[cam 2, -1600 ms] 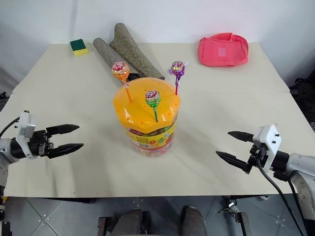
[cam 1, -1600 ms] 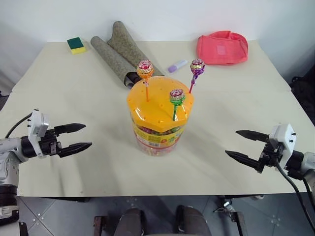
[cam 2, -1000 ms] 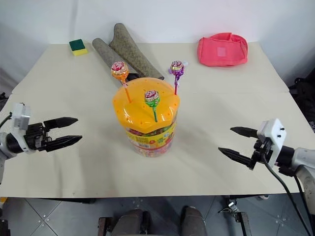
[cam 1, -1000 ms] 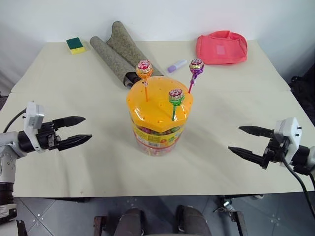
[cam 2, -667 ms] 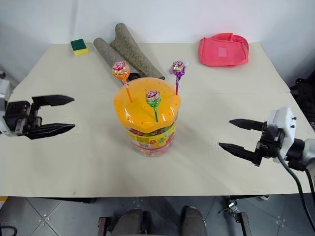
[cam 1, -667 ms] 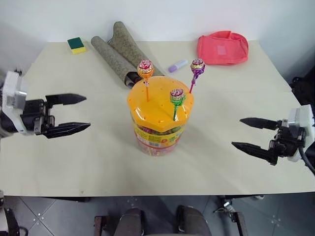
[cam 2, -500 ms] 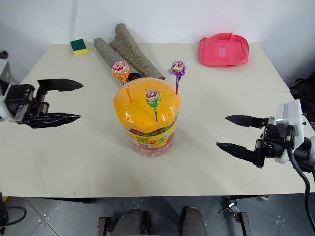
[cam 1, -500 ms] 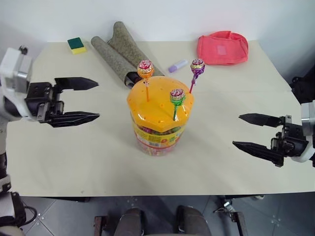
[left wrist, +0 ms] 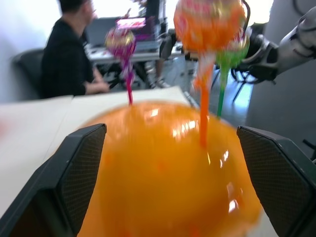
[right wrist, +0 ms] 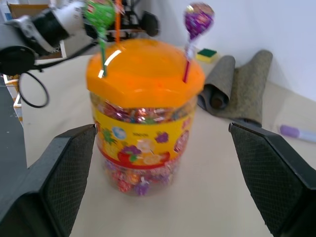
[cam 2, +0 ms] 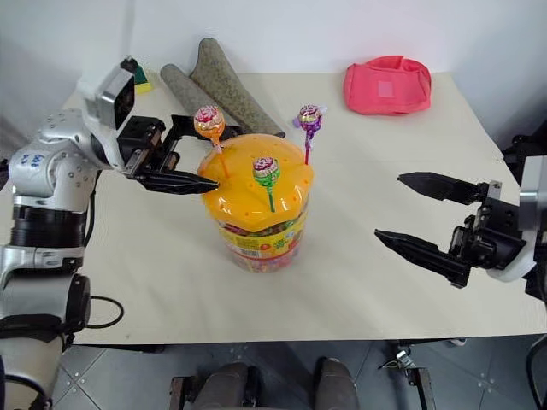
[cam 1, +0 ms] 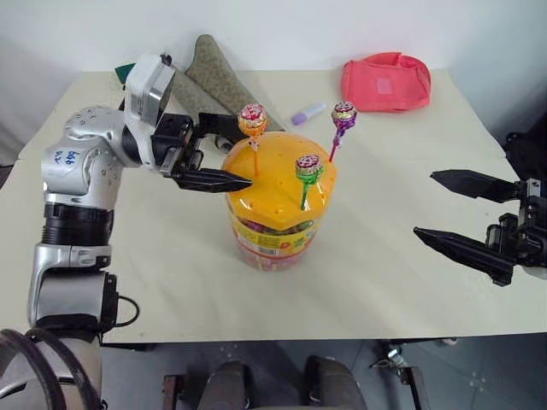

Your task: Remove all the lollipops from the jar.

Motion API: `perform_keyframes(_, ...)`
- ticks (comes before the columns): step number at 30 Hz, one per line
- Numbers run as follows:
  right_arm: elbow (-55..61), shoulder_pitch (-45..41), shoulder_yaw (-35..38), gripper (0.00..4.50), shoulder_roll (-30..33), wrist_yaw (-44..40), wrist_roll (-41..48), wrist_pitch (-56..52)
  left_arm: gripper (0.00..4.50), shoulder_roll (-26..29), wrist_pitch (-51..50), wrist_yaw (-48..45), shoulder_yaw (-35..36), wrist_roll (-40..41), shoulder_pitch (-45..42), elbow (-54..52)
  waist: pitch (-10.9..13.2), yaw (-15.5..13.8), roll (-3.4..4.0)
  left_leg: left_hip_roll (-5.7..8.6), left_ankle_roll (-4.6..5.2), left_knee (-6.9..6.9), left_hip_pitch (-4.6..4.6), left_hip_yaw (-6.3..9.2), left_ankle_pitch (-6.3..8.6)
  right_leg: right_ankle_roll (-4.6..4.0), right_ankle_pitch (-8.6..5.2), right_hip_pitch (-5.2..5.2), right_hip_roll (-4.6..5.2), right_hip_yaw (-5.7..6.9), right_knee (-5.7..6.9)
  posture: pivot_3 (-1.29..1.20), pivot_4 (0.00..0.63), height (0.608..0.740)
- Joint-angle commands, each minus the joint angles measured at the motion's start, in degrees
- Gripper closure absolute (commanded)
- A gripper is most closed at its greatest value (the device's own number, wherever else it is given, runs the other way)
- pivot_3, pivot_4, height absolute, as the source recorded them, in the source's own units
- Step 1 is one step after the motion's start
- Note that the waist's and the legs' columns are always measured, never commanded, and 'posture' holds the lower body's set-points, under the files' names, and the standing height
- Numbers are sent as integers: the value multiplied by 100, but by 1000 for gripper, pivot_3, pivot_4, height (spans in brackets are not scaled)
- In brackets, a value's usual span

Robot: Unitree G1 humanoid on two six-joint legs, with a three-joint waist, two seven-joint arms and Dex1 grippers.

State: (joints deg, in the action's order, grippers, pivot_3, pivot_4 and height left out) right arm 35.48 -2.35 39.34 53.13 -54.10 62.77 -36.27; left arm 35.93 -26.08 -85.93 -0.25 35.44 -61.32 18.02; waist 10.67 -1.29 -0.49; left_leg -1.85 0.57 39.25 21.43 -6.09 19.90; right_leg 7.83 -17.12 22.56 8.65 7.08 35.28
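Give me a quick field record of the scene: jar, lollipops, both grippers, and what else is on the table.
jar: upright mid-table, orange lid on
lollipops: three, all standing in the lid; orange, green, purple
left gripper: open, level, at the lid's edge, fingers either side of the orange lollipop's stick, no contact visible
right gripper: open, off to the jar's right, holding nothing
other items: grey mats, lilac tube, pink pouch
removed so far: none

The jar [right wrist: 145, 140] carries a yellow-red label whose print is too small to read.
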Motion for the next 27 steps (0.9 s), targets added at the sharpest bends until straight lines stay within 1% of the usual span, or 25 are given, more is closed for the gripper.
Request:
perform_keyframes(1, 397, 128, 369, 33, -43, 284, 368, 52, 0, -91, -57, -175, 35, 16, -312, 112, 0, -7, -1, 0, 0, 0, 0, 1, 0, 0, 0, 0, 0, 1, 1, 0, 150, 740)
perform_keyframes(3, 500, 224, 438, 33, -24, 391, 458, 45, 0, -122, -103, -197, 2, -7, -355, 154, 2, -14, -3, 0, 0, 0, 0, 2, 0, 0, 0, 0, 0, 1, 1, 0, 150, 740)
perform_keyframes(5, 680, 433, 628, 0, -19, 467, 588, 22, 392, -88, -203, -271, -88, -38, -348, 98, 2, -17, -4, 0, 0, 1, 0, 2, 0, 0, 0, -1, 0, 1, 1, 0, 150, 740)
perform_keyframes(6, 812, 626, 851, 0, -46, 462, 693, 17, 626, -88, -239, -353, -55, 51, -331, 52, 3, -18, -5, 0, 0, 1, 0, 3, 0, 0, 0, -1, 0, 1, 2, 0, 150, 740)
perform_keyframes(9, 1017, 1035, 1292, 0, -121, 457, 947, 75, 1521, -87, -344, -417, -11, 162, -342, -1, 5, -44, -10, 0, 0, 2, 3, 7, 0, 0, 0, -1, 0, 4, 1, 0, 150, 740)
perform_keyframes(11, 1049, 1205, 1426, 0, -149, 454, 1018, 132, 2140, -98, -383, -407, -9, 171, -380, 12, 6, -34, -14, 0, 1, 8, 3, 8, 0, 0, 0, -4, 0, 3, 2, 0, 150, 740)
perform_keyframes(15, 1039, 1415, 1506, 0, -345, 471, 933, 334, 3499, -162, -449, -377, 36, 254, -444, -14, 6, -32, -16, 0, 2, 18, 3, 10, 1, 2, 1, -6, 0, 1, 8, 0, 150, 740)
perform_keyframes(18, 980, 1568, 1445, 0, -591, 437, 755, 549, 4366, -206, -629, -197, 145, 407, -537, -79, 7, -41, -18, 0, 2, 26, 3, 12, 1, 2, 1, -7, 1, 0, 13, 0, 150, 740)
perform_keyframes(19, 966, 1623, 1428, 0, -675, 438, 720, 605, 4466, -212, -680, -138, 186, 451, -566, -97, 7, -42, -18, 0, 3, 30, 5, 14, 2, 2, 1, -8, 1, 1, 15, 0, 150, 740)
perform_keyframes(24, 974, 1952, 1214, 0, -1132, 233, 381, 978, 4466, -203, -875, 163, 342, 477, -662, -185, 7, -26, -17, -1, 4, 34, 7, 15, 2, 2, 1, -7, 0, 1, 18, 0, 150, 740)
perform_keyframes(27, 1001, 2036, 1047, 0, -1261, 207, 246, 1140, 4466, -147, -1037, 528, 451, 418, -740, -239, 7, -18, -17, -1, 4, 36, 7, 14, 2, 2, 1, -7, 0, -2, 19, 0, 150, 740)
